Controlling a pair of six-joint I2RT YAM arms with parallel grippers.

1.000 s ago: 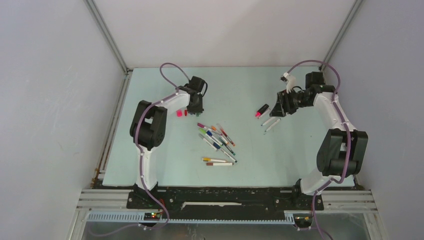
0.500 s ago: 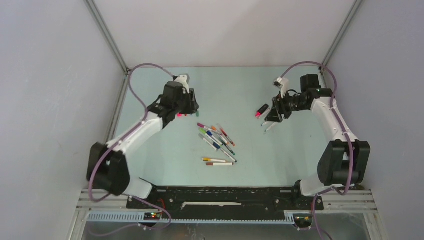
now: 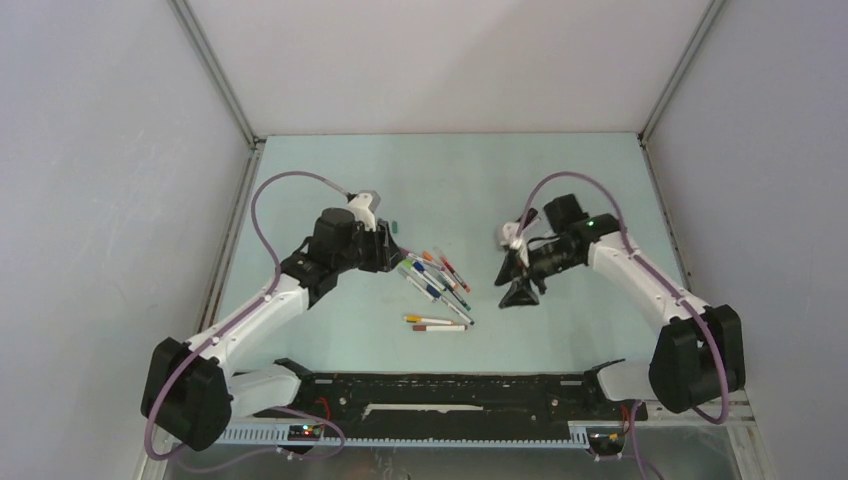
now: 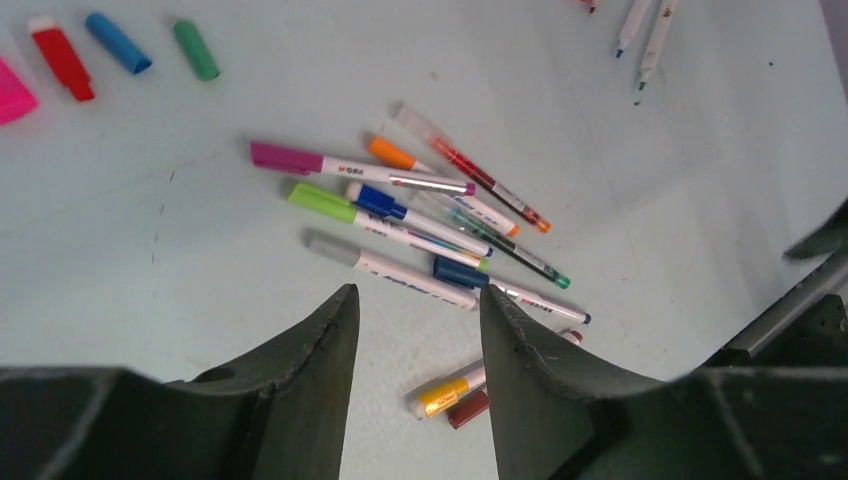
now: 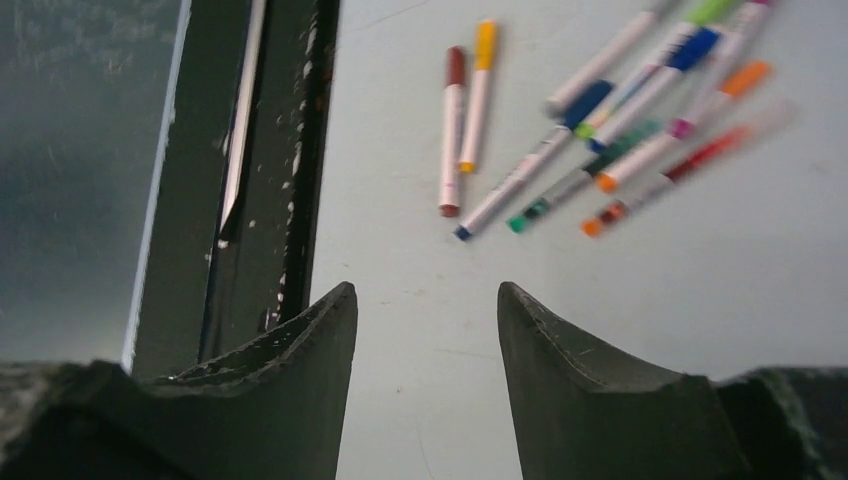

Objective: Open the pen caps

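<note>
I saw the left gripper (image 4: 418, 300) and right gripper (image 5: 425, 295) both spread wide, holding nothing, on either side of the clustered pens (image 3: 435, 280); four loose caps (image 4: 117, 42) lay apart from them.

Legible text: none. The white barrels of the pens (image 4: 400, 213) carry small dark printing beside the caps, too small and blurred to read in the left wrist view. The other two views resolve no lettering.

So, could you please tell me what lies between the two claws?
In the top view, the loose pile of pens lies between the left claw and the right claw.
</note>
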